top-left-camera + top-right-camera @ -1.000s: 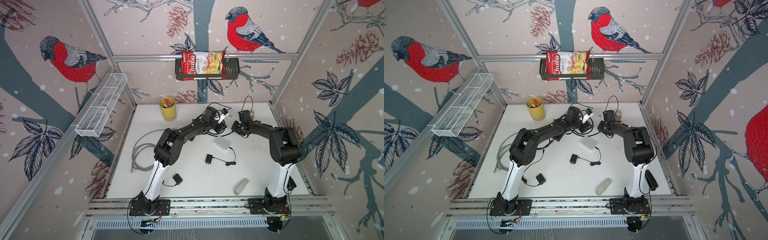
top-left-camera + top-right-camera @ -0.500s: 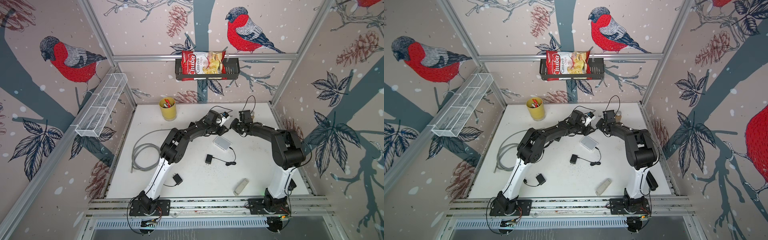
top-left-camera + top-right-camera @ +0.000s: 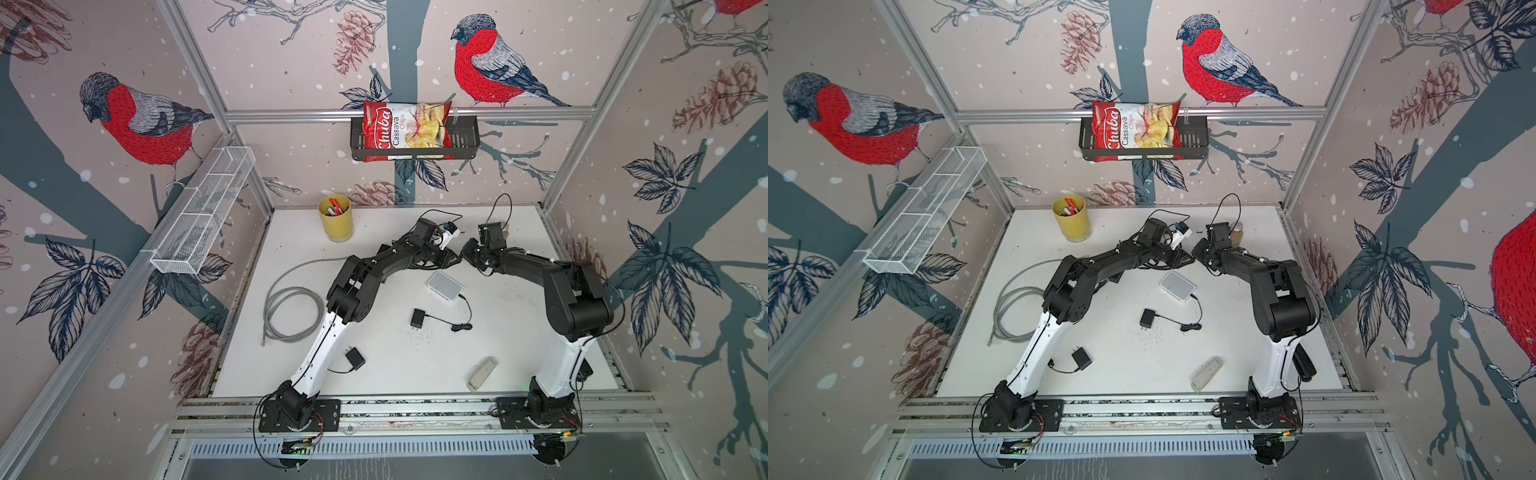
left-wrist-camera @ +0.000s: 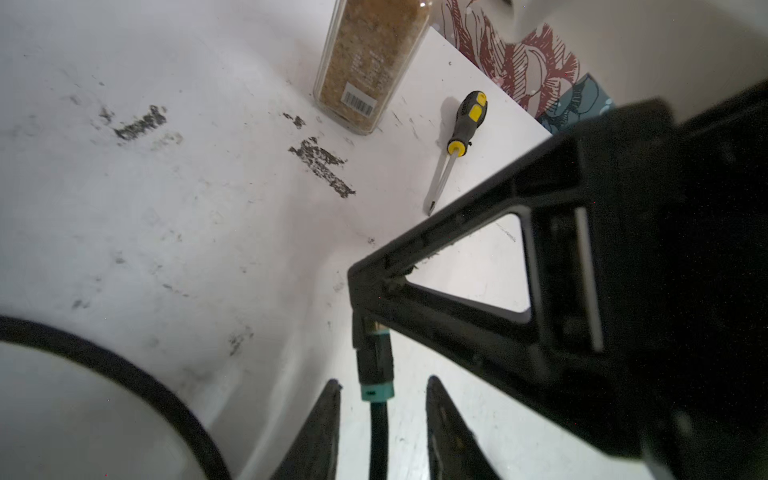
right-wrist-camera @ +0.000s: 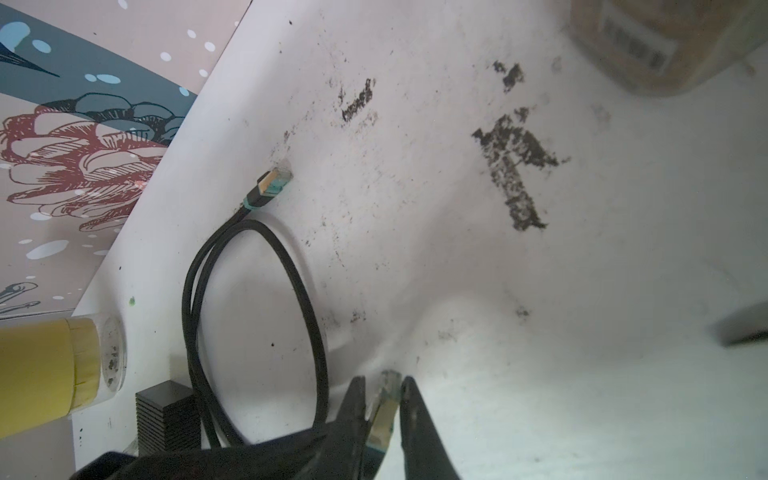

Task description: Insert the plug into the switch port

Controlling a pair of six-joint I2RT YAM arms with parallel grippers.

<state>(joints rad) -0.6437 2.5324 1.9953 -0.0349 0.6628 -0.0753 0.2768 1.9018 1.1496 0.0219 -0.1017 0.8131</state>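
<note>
My right hand (image 5: 383, 379) is pinching the plug (image 5: 381, 419) between its two fingers. The clear tip pokes out just past the fingertips, and the teal collar sits further back inside the grip. My left hand (image 4: 383, 380) is spread. Its fingers (image 4: 328, 419) stand either side of the black cable (image 4: 377, 432) just behind that collar. Bare worktop (image 3: 395, 374) shows in the gap on both sides, so they touch nothing that I can see. Seen from my left wrist, a finger of the right hand comes across the plug and hides its tip.

In both top views my two hands meet almost tip to tip over the far middle of the worktop. The switch (image 3: 444, 286) (image 3: 1177, 285) lies flat on the worktop near both hands, on the side toward my bases and apart from the plug. I cannot make out its ports. A thin black lead runs from its corner to a small adapter (image 3: 417, 320) lying further back from my hands.

Ahead of my right hand the cable loops round on the worktop, and its other plug (image 5: 272, 183) lies loose there. Beyond my left hand's fingertips, well apart from them, a spice jar (image 4: 370, 62) stands upright with a screwdriver (image 4: 457, 141) lying flat beside it.
</note>
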